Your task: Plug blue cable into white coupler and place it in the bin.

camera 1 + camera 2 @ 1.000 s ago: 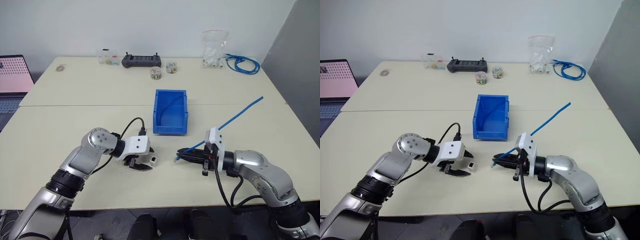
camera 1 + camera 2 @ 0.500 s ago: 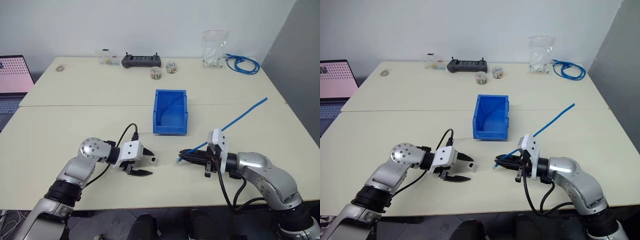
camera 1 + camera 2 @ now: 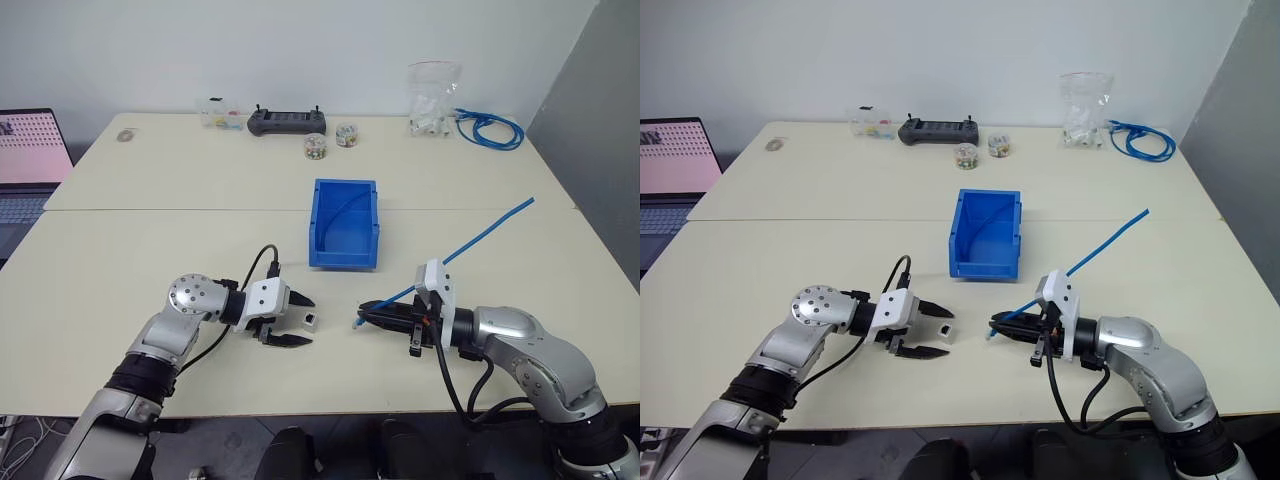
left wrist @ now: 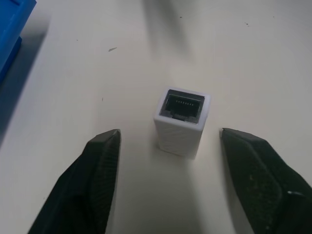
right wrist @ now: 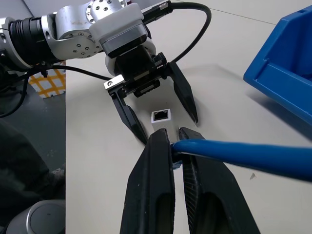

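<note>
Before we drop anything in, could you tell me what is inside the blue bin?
The bin looks empty: its blue floor and inner walls show, with a thin pale arc across them, perhaps a mark. The corner behind its near lip is hidden.

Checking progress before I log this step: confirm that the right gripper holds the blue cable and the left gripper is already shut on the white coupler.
Wrong on one count. The left gripper is open, its fingers either side of the white coupler, not touching it, as the left wrist view shows. The right gripper does hold the blue cable.
</note>
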